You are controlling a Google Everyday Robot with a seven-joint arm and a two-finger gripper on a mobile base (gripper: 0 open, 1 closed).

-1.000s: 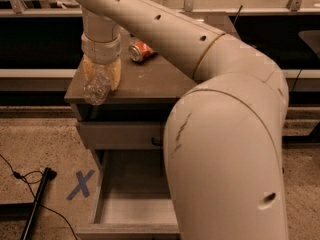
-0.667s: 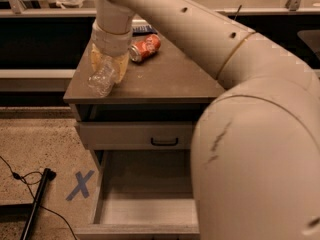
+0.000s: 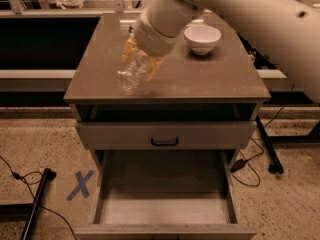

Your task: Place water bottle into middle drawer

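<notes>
- A broad cream-coloured robot arm (image 3: 260,14) swept in from the upper right of the view, and the frame edges cut off its base end
- Under it stood a grey-brown cabinet with a flat square top (image 3: 225,84)
- The middle drawer (image 3: 162,209), a wide grey tray with a pale bare floor and thin side walls, stood pulled out at the bottom of the view, with its front lip nearly running off the picture
- A closed grey drawer front with a small black handle (image 3: 164,134) sat between the cabinet top and the open tray
- A round white bowl (image 3: 202,38) rested on the top, near the wrist
- The water bottle (image 3: 129,76), small, clear and crinkled, hung tilted over the left half of the top as seen in the view, well behind and above the open drawer
- The gripper (image 3: 141,59) was pinched on the bottle's upper part, with a yellowish pad on either side
- The step in hand looked like the carry: bring the bottle forward past the top's front edge and away from the bowl, then lower it close to the tray floor before letting go, since so light a bottle would likely bounce or roll
- The thick wrist cuff hid the cap, and I could not tell whether the bottle's base touched the top
</notes>
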